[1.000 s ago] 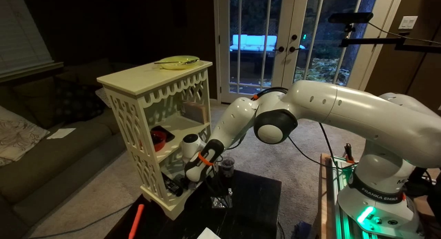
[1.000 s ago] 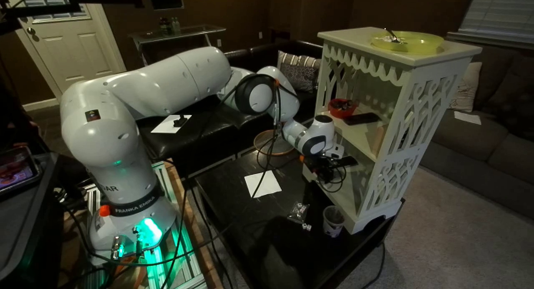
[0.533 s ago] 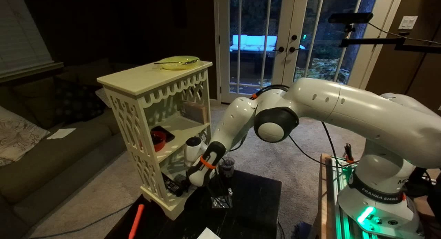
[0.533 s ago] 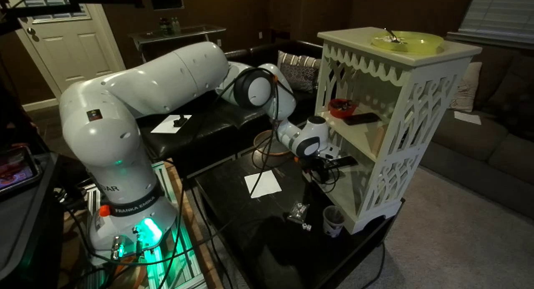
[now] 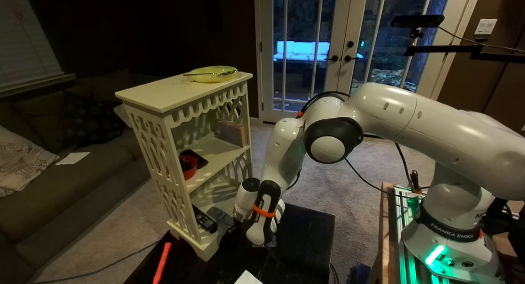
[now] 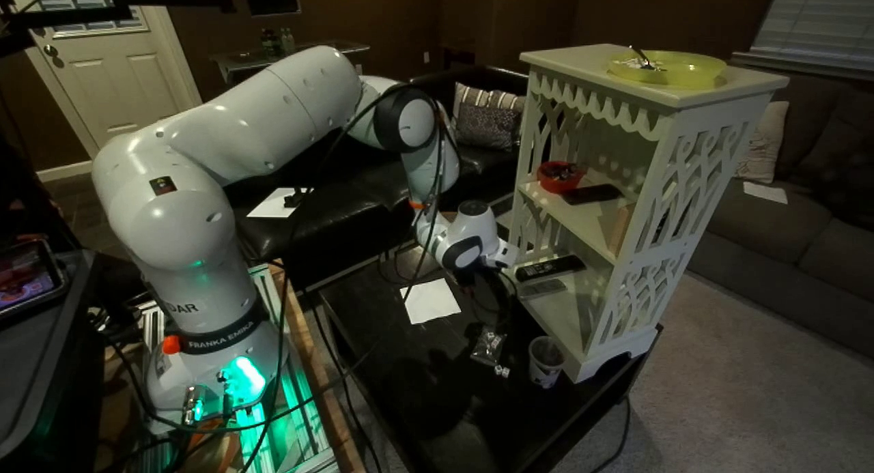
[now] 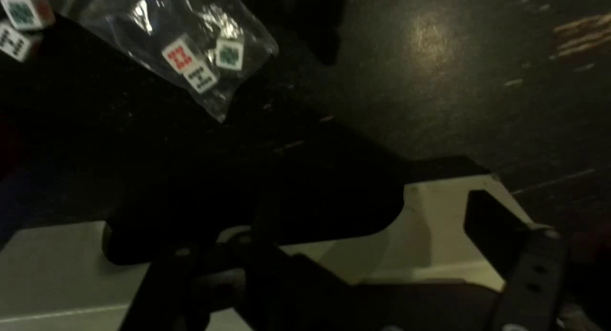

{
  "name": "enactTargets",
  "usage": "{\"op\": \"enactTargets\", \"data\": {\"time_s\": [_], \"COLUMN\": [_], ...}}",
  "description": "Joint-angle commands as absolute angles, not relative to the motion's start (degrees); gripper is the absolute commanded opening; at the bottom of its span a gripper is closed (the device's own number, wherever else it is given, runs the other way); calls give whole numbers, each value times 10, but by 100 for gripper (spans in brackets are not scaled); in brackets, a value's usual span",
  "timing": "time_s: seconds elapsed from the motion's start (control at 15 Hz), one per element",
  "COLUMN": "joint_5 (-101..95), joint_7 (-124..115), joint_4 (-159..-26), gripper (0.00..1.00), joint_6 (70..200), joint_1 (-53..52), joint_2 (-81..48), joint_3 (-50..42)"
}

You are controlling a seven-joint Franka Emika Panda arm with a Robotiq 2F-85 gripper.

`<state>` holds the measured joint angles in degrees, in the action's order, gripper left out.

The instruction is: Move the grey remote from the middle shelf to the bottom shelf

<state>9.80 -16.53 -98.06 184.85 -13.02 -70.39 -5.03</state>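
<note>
The grey remote (image 5: 220, 214) lies on the bottom shelf (image 5: 213, 192) of the cream-white stand, beside a black remote (image 5: 205, 220). Both show in an exterior view, the grey remote (image 6: 543, 289) nearer the shelf's front edge than the black remote (image 6: 550, 268). The middle shelf (image 5: 219, 150) is above them. My gripper (image 5: 232, 235) is outside the stand, in front of and apart from the grey remote. In the wrist view my gripper (image 7: 374, 211) is open, its fingers wide apart with nothing between them, over the stand's front base. The remotes are out of the wrist view.
A red bowl (image 6: 560, 177) and a dark flat object (image 6: 591, 194) are on the middle shelf. A yellow-green plate (image 6: 672, 69) sits on top. The black table (image 6: 437, 364) holds a bag of dice (image 6: 489, 347), a cup (image 6: 546, 364) and white paper (image 6: 430, 301).
My gripper has drawn back from the bottom shelf, out past its front edge and lower. The grey remote, earlier partly hidden by the gripper, now lies uncovered on the shelf.
</note>
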Motion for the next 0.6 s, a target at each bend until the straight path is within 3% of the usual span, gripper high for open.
{"op": "enactTargets", "data": {"time_s": [0.0, 0.27, 0.53], "joint_5": [160, 201, 231], "joint_7": [-203, -226, -221], "joint_4": [-1119, -1239, -1363], "gripper": [100, 100, 100], "joint_6": [1853, 1850, 2017], "joint_1": [-220, -309, -355], "joint_2": [-638, -595, -567], "joint_3": [-104, -137, -114]}}
